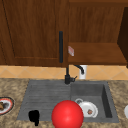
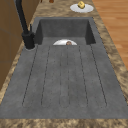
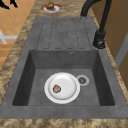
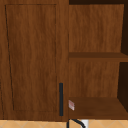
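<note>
We see our left hand (image 1: pixel 34 116) hanging in the air in front of the counter, short of the sink's (image 1: pixel 45 93) ribbed drainboard, holding nothing; we cannot tell whether its fingers are curled or straight. Just to its right sits a red ball (image 1: pixel 67 114). Beyond the ball, in the basin, lies a white plate (image 1: pixel 88 108) with a brown morsel (image 3: pixel 56 88) on it. A food plate (image 1: pixel 5 105) rests on the counter to the left.
</note>
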Available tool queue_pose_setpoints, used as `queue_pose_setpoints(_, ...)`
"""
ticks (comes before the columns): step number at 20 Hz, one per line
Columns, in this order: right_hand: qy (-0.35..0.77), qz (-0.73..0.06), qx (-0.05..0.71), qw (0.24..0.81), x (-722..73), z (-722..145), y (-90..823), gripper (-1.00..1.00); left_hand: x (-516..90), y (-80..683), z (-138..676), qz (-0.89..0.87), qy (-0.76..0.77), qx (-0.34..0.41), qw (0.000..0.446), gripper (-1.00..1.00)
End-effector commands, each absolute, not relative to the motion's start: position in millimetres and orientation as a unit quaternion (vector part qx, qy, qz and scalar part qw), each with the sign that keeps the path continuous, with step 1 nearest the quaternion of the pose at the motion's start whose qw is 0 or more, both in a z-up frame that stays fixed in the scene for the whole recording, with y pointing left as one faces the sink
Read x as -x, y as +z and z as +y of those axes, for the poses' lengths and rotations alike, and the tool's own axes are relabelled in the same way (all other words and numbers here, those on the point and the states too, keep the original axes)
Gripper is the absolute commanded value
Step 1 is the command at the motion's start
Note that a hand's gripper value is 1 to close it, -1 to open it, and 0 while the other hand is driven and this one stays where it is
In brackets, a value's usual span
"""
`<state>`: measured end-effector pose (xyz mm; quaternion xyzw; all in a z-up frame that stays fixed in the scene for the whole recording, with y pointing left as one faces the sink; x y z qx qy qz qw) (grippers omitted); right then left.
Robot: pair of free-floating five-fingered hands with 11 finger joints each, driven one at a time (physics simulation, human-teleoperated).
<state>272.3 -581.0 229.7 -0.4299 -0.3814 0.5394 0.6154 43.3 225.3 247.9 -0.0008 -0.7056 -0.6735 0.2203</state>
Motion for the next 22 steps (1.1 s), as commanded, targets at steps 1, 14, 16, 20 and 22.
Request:
queue_pose_setpoints(1, 0.551, -0.383, 0.43, 0.604, -264, -553, 230, -1.0, -43, 248, 225, -0.706, -0.674, 0.001, 0.22, 0.0)
queue_pose_setpoints(14, 0.542, -0.401, 0.442, 0.592, -212, -477, 233, -1.0, -43, 248, 225, -0.706, -0.674, 0.001, 0.22, 0.0)
queue_pose_setpoints(16, 0.533, -0.409, 0.446, 0.591, -197, -472, 235, -1.0, -43, 248, 225, -0.706, -0.674, 0.001, 0.22, 0.0)
queue_pose_setpoints(20, 0.521, -0.429, 0.449, 0.586, -166, -466, 240, -1.0, -43, 248, 225, -0.706, -0.674, 0.001, 0.22, 0.0)
queue_pose_setpoints(22, 0.515, -0.436, 0.454, 0.582, -152, -461, 242, -1.0, -43, 248, 225, -0.706, -0.674, 0.001, 0.22, 0.0)
